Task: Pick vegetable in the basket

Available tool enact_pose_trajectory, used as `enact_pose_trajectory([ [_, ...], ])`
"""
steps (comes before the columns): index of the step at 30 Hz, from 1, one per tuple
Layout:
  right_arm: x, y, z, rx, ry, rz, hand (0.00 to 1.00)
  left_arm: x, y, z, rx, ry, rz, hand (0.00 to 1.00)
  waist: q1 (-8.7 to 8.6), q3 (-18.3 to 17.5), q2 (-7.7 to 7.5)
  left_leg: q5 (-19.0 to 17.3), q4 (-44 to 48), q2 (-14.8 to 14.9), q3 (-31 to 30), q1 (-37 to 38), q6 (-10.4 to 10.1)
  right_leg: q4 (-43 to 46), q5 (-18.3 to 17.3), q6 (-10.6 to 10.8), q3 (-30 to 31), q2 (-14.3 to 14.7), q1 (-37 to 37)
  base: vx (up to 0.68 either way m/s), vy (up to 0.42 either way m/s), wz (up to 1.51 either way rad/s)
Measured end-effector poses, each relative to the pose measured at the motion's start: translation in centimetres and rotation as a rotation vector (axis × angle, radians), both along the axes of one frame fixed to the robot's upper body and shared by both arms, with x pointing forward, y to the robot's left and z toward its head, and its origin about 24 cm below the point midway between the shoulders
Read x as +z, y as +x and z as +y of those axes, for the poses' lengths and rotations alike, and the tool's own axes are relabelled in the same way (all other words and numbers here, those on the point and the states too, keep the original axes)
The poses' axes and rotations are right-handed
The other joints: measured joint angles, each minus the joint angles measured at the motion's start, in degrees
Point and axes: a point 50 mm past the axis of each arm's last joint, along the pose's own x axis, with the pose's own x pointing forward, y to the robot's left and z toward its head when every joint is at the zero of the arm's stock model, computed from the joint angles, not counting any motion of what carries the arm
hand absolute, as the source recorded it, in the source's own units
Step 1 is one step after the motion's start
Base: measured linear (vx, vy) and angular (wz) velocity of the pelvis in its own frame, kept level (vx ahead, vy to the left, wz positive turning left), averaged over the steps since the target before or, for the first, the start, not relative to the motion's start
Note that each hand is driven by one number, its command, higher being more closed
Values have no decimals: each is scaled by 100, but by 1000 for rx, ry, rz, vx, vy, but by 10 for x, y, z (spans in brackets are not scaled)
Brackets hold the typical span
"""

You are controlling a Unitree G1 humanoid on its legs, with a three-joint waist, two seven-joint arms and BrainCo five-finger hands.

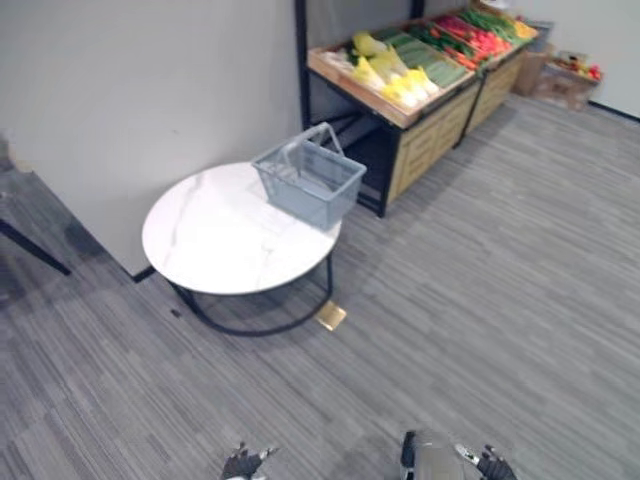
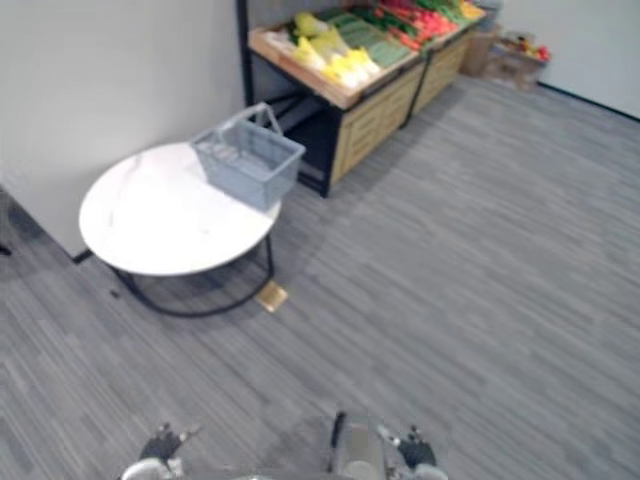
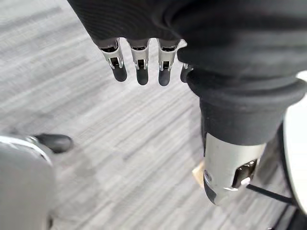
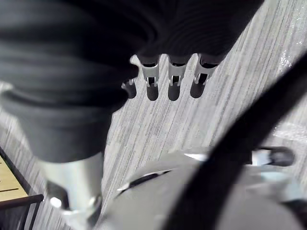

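One grey basket [image 1: 310, 190] sits on one round table [image 1: 215, 245].

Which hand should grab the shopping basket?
Probably left: the left hand hangs open on the same side as the shopping basket on the round table; the right hand, open too, hangs farther across. Both are far off.

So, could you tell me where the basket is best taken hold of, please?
By its handle, coming from above. It stands raised over the basket's open top, which probably leaves a clear gap to hook under.
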Motion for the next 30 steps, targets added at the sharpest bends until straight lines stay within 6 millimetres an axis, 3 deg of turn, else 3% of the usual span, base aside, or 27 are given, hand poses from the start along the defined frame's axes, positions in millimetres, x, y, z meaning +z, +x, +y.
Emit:
enact_pose_trajectory([
  [1, 1, 0, -1, 0, -5, -7, 0, 0, 1, -5, 3, -14, -6, 0, -17, -4, 49, -164, 15, 63, -7, 59, -7, -559, 23, -5, -62, 28, 14, 408, -122, 45],
  [3, 1, 0, -2, -1, -7, -7, 0, 0, 3, -8, 25, -23, -24, 0, 11, 23, 74, -560, 127, 216, -151, 299, -225, -2613, 193, 34, 26, 83, 49, 560, -236, 35],
  [5, 2, -1, -4, -3, -13, -8, 0, -1, -1, -11, 71, -41, -19, 0, 12, 67, 137, -924, 226, 424, -297, 518, -402, -3308, 373, 68, 123, 106, 135, 743, -367, 34],
  [6, 3, -1, -6, -2, -21, -13, 0, -4, -5, -16, 91, -61, -3, 0, 29, 99, 215, -1006, 290, 636, -321, 699, -432, -2896, 810, 116, 102, 230, 138, 627, -314, 35],
  [7, 3, 1, -7, 5, -25, -19, 0, -5, -6, -16, 95, -64, 3, 0, 30, 102, 266, -947, 402, 702, -358, 701, -504, -2583, 802, 106, 105, 245, 77, 615, -324, 37],
  [10, 6, 3, -16, 37, -60, -23, 0, -7, -11, -26, 116, -102, 17, 0, 35, 29, 492, -328, 1224, 1059, -707, 522, -730, -1580, 72, -291, -66, 378, 25, 580, -336, 22],
  [12, 6, 5, -19, 41, -62, -10, 0, -8, -12, -25, 132, -108, 15, 0, 8, 16, 603, 403, 2740, 1262, -1028, -157, -882, -1553, -317, -353, -295, 480, 406, 756, -379, 32],
  [13, 6, 4, -20, 52, -67, 5, 0, -7, -9, -25, 130, -109, 8, 0, -10, 85, 602, 1081, 4099, 1440, -1269, -807, -1294, -1749, -436, -440, -458, 518, 813, 693, -263, 31],
  [14, 5, 4, -21, 57, -70, 18, 0, -5, -6, -23, 129, -106, -9, 0, 52, 106, 635, 1003, 5182, 1666, -1036, -1331, -1230, -1976, -470, -496, -524, 609, 1255, 540, -154, 25],
  [15, 5, 5, -20, 70, -73, 23, 0, -5, -4, -20, 139, -101, -16, 0, 58, 125, 603, 819, 5615, 1786, -765, -1622, -1132, -2188, -473, -502, -559, 630, 1656, 406, -119, 9],
  [17, 5, 9, -15, 115, -78, 21, 0, -3, -1, -15, 144, -86, -33, 0, 97, 135, 513, 446, 5777, 1825, -307, -2089, -829, -2691, -476, -497, -656, 578, 2370, 400, -67, 13],
  [18, 5, 12, -12, 127, -75, 14, 0, 0, 5, -14, 137, -79, -58, 0, 178, 113, 466, 278, 5580, 1811, -16, -2513, -794, -2997, -545, -384, -748, 516, 2685, 404, -29, 12],
  [20, 5, 18, -7, 126, -64, 0, 0, 2, 10, -13, 127, -70, -76, 0, 201, 119, 475, 140, 4677, 1781, 472, -2961, -693, -3251, -569, -213, -955, 456, 3036, 485, 103, 27],
  [22, 6, 18, -6, 121, -63, -11, 0, 1, 9, -14, 105, -63, -66, 0, 192, 105, 516, 527, 3008, 1636, 1293, -2999, -395, -3311, -713, 35, -1115, 439, 3350, 470, 189, 46],
  [23, 8, 19, -11, 123, -80, -22, 0, 0, 6, -19, 97, -71, -52, 0, 207, 53, 646, 969, 2118, 1571, 1660, -2980, 221, -3318, -893, 261, -1129, 564, 3511, 424, 201, 76],
  [24, 6, 19, 0, 137, -59, -14, 0, 2, 13, -10, 78, -47, -65, 0, 163, 24, 369, 912, 1965, 1253, 1686, -2890, 230, -3384, -997, 262, -1006, 392, 3623, 402, 200, 74],
  [26, 6, 28, 11, 167, -36, -34, 0, 5, 15, 0, 67, -21, -76, 0, 212, -13, 77, 867, 1682, 922, 1659, -2881, 176, -3731, -914, 181, -663, 390, 3583, 323, 127, 52],
  [28, 6, 35, 13, 177, -31, -38, 0, 4, 12, 3, 69, -13, -60, 0, 222, -25, 40, 738, 1672, 793, 1646, -2763, 200, -3672, -731, 146, -514, 325, 3624, 284, 89, 13],
  [30, 6, 37, 16, 198, -25, -44, 0, 0, -1, 12, 77, 2, -5, 0, 247, -24, 51, 683, 1131, 630, 1780, -2210, 137, -2868, -458, 134, -169, 162, 3413, 254, 119, -30],
])
